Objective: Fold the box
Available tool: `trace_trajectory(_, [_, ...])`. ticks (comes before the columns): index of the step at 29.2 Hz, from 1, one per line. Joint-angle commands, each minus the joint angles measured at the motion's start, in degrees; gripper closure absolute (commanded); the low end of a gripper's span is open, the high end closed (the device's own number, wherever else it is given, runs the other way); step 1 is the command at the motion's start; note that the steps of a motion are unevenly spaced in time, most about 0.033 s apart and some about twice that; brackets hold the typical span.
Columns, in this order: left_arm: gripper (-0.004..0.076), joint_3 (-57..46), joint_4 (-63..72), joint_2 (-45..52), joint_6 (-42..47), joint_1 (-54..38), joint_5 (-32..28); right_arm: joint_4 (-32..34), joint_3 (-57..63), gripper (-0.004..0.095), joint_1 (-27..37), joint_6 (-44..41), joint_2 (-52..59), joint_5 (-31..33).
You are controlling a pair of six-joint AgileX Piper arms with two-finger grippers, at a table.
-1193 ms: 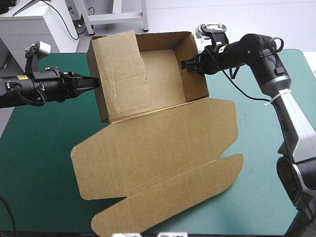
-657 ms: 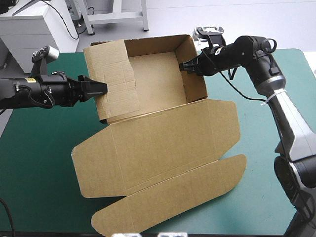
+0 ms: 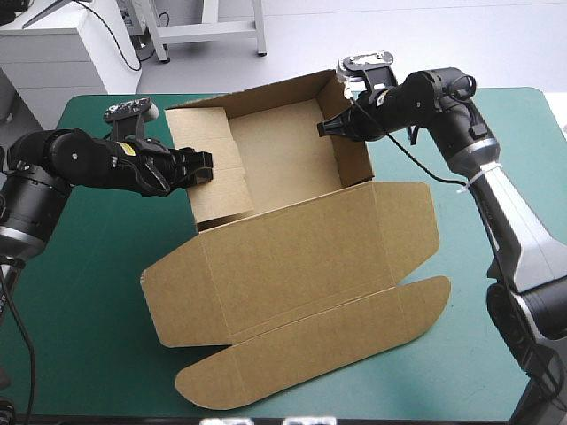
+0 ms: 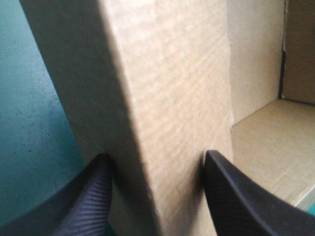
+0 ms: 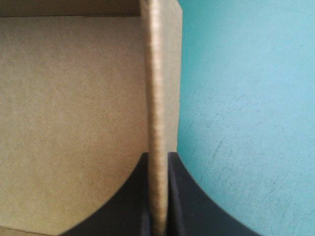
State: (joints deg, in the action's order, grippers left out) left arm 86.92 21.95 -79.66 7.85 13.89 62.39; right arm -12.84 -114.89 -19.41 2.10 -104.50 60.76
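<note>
The left tool (image 3: 202, 167) is closing on the folded-over left wall of the box (image 3: 292, 252), and the right tool (image 3: 325, 129) pinches its right wall. The open brown tray is held up above the teal-green bench (image 3: 80, 345), lid flat toward the near edge.

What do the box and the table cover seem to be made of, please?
The box: brown corrugated board, matte, judging by the faint ribbing and sharp creases. The cover: teal-green, probably a matte mat; fine scuffs show, no gloss.

left hand (image 4: 156, 156) closing on thick box (image 4: 172, 88) wall, teal-green cover (image 4: 34, 123) beside
</note>
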Motion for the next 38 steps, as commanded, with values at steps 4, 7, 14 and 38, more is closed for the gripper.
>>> trace_trajectory(4, [0.0615,1.46,-1.32,1.42,3.53,0.56,-9.19,-6.14,-1.65,0.0920,-0.58,-2.66,3.16,-1.28])
trace_trajectory(7, [0.0733,1.46,-2.59,1.29,-1.73,0.56,-10.20,-6.14,-1.65,0.0921,-0.58,-3.27,3.28,-0.37])
trace_trajectory(14, [0.0732,1.71,-8.55,-1.18,-2.21,5.23,-14.81,-4.94,-1.65,0.0921,-1.07,-4.24,4.86,4.39])
trace_trajectory(38, [0.0732,10.25,-16.32,-19.44,1.23,10.79,3.09,12.84,26.57,0.0922,-6.10,-16.04,11.14,-1.69])
